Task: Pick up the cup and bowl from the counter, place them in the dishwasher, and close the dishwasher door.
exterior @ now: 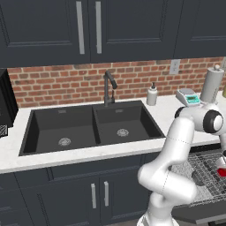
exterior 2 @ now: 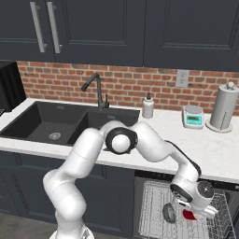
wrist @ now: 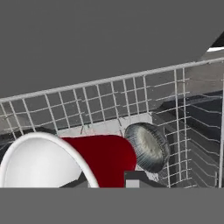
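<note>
Hand view: cup (wrist: 103, 157) against tool (wrist: 107, 180)

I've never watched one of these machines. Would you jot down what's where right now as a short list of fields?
cup: red cup lying on its side in the rack, at the claw
bowl: grey bowl on edge beside the cup, in the rack
dishwasher: rack pulled out, door down
claw: claw low over the rack, shut on the cup
counter: soap bottle, scale, paper towel roll

White arm (exterior: 176, 163) reaches down over pulled-out dishwasher rack (exterior: 201, 174); red cup (exterior: 221, 172) in rack at frame edge.
</note>
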